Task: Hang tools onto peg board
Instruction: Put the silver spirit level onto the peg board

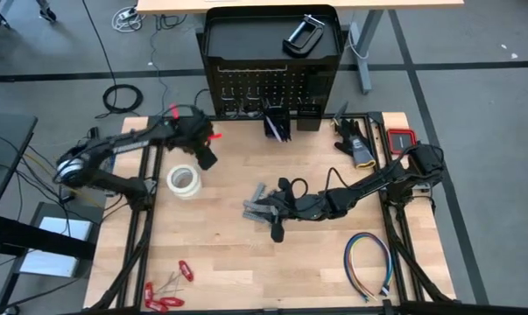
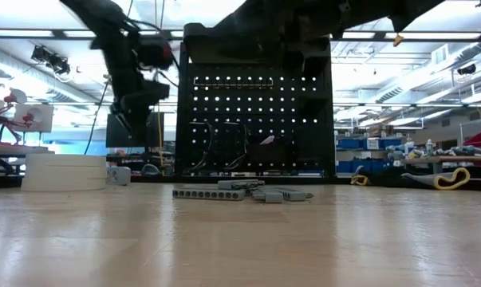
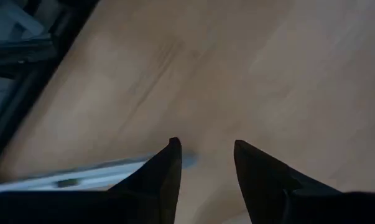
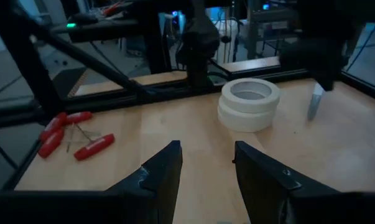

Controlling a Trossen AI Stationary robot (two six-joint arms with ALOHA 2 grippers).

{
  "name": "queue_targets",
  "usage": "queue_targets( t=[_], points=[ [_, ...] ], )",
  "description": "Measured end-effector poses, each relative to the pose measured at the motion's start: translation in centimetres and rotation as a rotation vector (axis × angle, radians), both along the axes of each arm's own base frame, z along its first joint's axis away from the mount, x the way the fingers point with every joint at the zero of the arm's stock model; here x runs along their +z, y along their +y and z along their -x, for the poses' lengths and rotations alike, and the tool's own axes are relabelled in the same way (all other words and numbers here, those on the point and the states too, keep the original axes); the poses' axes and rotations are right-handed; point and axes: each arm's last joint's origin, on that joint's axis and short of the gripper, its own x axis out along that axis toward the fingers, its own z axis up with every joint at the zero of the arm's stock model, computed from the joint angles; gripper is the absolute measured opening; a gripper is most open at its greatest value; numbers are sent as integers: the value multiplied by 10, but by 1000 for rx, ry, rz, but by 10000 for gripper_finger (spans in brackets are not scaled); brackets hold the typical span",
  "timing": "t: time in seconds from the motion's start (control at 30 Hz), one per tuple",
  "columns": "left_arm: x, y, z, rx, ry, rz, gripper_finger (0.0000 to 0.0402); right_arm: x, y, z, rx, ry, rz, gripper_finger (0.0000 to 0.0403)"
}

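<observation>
The peg board [image 1: 272, 83] stands upright at the table's far edge. A black C-clamp [image 1: 303, 35] lies on its top tray, and dark pens [image 1: 277, 124] stand in a bin at its foot. White tape rolls [image 1: 184, 181] are stacked on the table at the left. My left gripper [image 1: 207, 159] hangs open just to their far right, pointing down, with nothing between its fingers [image 3: 206, 155]. Grey metal pieces [image 1: 255, 208] lie mid-table. My right gripper [image 1: 268, 210] is open above them, pointing toward the table's left, and it is empty [image 4: 207, 155].
Red-handled hand tools [image 1: 167, 293] lie at the near left corner and a multicoloured wire loop [image 1: 369, 262] at the near right. A small red case [image 1: 401, 138] and a dark work glove sit at the far right. Bare wood shows in the near middle.
</observation>
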Motion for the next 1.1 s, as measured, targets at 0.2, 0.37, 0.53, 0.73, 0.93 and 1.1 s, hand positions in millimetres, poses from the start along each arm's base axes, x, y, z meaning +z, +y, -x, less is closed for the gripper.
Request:
queue_targets(
  t=[0.2,0.37,0.53,0.73,0.93,1.1],
  points=[
    [-24,19,-7,-206,450,51,152,-3,1,1,14,39,61,158],
    [-49,28,-12,-343,650,105,152,-3,0,1,12,38,69,158],
    [-65,39,-18,-349,735,19,152,-3,-1,1,8,44,74,158],
    [-70,47,-25,-383,732,-53,151,-3,-2,1,7,47,76,158],
    [-58,38,-35,-433,710,-49,151,-5,-6,0,-4,60,79,158],
    [-40,45,-40,-451,657,-75,151,-5,-13,-2,-25,64,78,158]
  ],
)
